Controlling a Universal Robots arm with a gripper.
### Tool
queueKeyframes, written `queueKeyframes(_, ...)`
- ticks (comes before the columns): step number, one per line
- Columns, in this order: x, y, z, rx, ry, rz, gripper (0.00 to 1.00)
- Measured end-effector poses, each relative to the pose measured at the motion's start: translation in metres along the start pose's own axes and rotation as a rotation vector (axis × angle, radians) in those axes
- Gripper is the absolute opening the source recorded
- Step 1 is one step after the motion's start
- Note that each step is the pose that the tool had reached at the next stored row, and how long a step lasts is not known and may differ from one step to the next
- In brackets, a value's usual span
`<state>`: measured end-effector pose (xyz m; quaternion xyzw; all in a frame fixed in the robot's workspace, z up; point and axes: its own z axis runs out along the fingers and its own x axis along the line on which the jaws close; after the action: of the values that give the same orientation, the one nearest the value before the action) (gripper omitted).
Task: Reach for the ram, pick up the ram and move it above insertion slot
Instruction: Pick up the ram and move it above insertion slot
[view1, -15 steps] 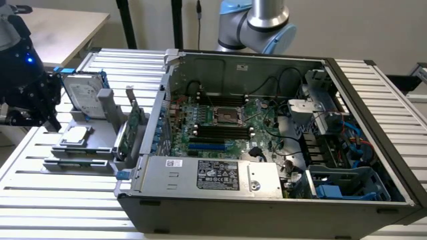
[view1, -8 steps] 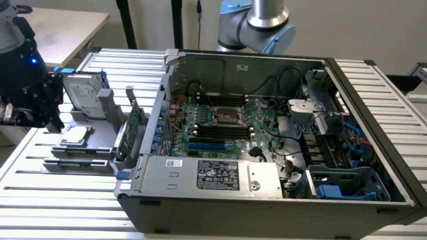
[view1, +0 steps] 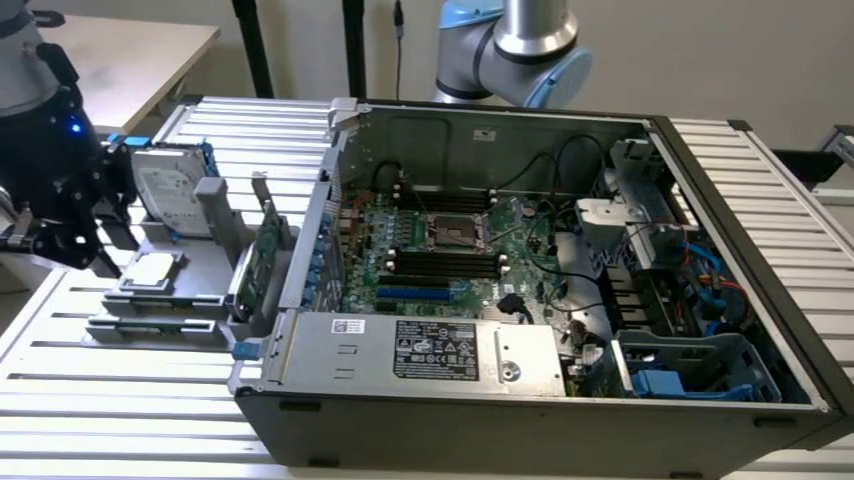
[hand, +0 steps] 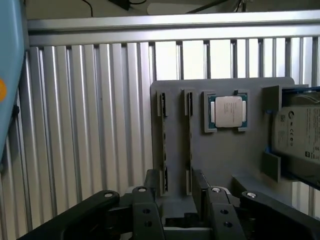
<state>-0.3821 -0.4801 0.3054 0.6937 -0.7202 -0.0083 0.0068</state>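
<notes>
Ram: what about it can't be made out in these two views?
- Long thin green ram stick: wrist view sees the grey holder's slots edge-on, so occupancy is unclear.
- Exterior view: those slots too small.
- Black gripper: partly cut off at the exterior view's left edge.

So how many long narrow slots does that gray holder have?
2. They lie side by side on the gray holder: one slot beside its outer edge, the other slot between it and the square silver chip. The fingers cover part of the holder; more may be hidden.
</notes>
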Motion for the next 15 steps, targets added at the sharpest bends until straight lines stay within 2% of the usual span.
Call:
queueKeyframes(8, -0.001, -0.0003, 0.0146, -0.0002, 0.0021, -0.104, 0.42)
queueKeyframes(15, -0.001, -0.0014, 0.0273, -0.0001, 0.0023, -0.112, 0.42)
